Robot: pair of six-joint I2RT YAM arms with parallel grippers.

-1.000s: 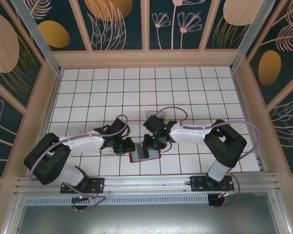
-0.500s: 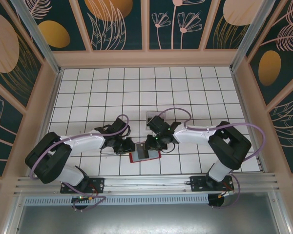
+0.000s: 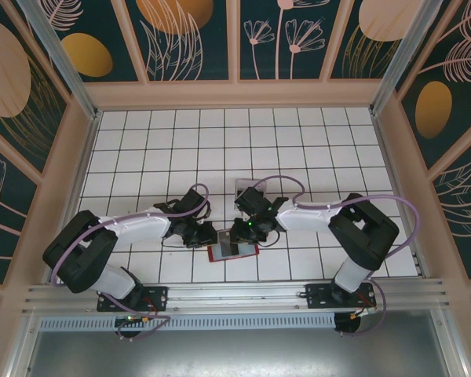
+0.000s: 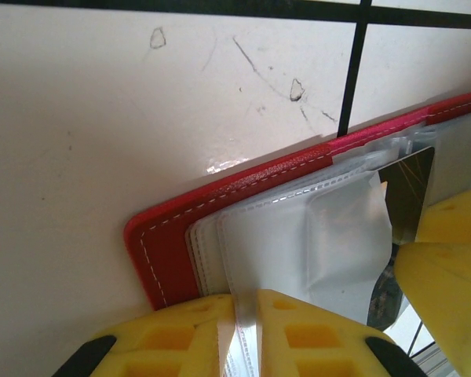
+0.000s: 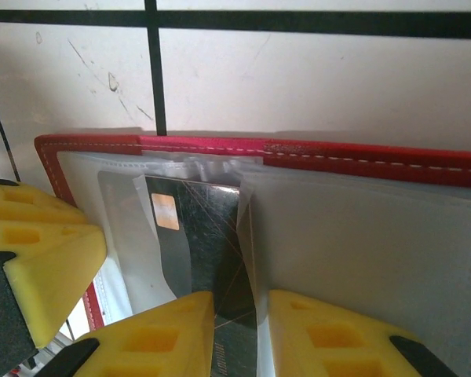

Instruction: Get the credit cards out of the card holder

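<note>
Right jaws are part open around the credit card (image 5: 196, 236), lying lengthwise toward 12 o'clock; left jaws, nearly shut, are clamping the card holder (image 4: 243, 179).

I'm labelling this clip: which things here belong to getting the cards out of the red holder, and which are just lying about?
In the job: red card holder; dark credit card; left end effector, pinching a clear sleeve; right end effector.
Lying about: clear tray; tiled table.

Red card holder (image 5: 361, 157) open, dark credit card (image 5: 204, 243) — between yellow fingers (image 5: 165, 338)
</note>
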